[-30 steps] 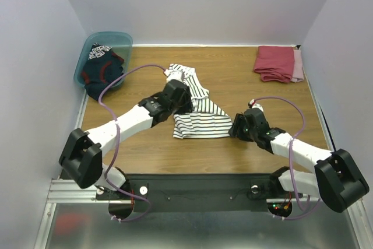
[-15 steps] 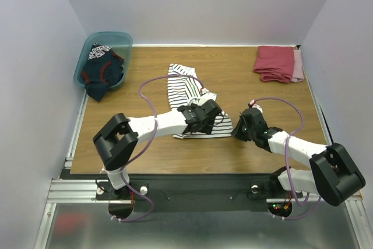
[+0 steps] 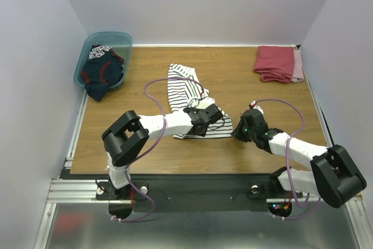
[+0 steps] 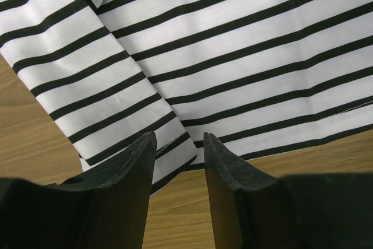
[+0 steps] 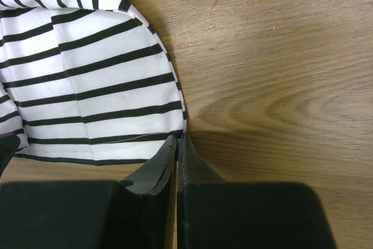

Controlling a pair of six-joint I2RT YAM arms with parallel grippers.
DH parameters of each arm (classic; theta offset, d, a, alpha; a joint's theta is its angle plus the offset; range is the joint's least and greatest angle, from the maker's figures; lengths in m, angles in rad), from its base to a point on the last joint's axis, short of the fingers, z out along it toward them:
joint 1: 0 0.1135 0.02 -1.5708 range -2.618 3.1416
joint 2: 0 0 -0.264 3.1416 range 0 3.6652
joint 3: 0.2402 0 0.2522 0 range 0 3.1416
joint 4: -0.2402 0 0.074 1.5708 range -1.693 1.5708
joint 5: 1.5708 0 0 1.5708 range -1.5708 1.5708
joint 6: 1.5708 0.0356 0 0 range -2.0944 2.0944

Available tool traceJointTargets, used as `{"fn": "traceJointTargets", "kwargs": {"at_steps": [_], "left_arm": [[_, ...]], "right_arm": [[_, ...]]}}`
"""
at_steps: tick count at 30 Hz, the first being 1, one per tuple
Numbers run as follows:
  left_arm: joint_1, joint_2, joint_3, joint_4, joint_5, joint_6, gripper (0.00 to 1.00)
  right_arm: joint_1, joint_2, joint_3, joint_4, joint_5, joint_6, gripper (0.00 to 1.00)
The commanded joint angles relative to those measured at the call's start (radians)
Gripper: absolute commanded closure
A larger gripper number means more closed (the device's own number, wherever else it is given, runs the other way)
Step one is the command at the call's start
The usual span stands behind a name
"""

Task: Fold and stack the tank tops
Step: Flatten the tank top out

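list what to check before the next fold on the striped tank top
1. Left gripper open above the near hem of the white tank top with thin dark stripes: ok.
2. Hem gripped by the left gripper: not ok, its jaws stand apart with nothing clamped.
3. Right gripper shut at the top's near right corner: ok.
4. Cloth pinched in the right gripper: cannot tell, the corner ends right at the fingertips.
5. Navy tank top with red trim out on the wooden table for stacking: not ok, it lies in the teal plastic bin, draped over its rim.
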Motion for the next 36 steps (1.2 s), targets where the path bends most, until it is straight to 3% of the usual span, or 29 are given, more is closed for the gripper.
{"fn": "traceJointTargets", "kwargs": {"at_steps": [1, 7, 17, 27, 29, 33, 36], "left_arm": [[-0.011, 0.001, 0.022, -0.008, -0.034, -0.003, 0.51], [-0.016, 0.01, -0.001, 0.012, -0.018, -0.006, 0.52], [-0.016, 0.019, -0.032, 0.029, -0.007, -0.006, 0.66], [-0.016, 0.011, -0.078, 0.041, -0.02, -0.015, 0.73], [-0.016, 0.008, -0.079, 0.038, -0.03, -0.015, 0.79], [-0.01, -0.016, -0.069, 0.015, -0.067, -0.02, 1.0], [0.002, -0.073, -0.047, -0.019, -0.095, -0.014, 1.0]], "right_arm": [[0.001, -0.008, -0.01, 0.027, 0.011, 0.006, 0.97], [0.001, 0.0, -0.007, 0.027, 0.012, 0.006, 0.98], [0.001, 0.006, -0.007, 0.027, 0.02, 0.006, 0.98], [0.001, 0.015, 0.004, 0.025, 0.023, 0.006, 0.99], [0.001, 0.017, 0.008, 0.027, 0.021, 0.006, 0.99], [0.001, 0.01, 0.015, 0.027, 0.023, 0.005, 1.0], [0.001, -0.008, 0.022, 0.027, 0.026, -0.003, 1.0]]}}
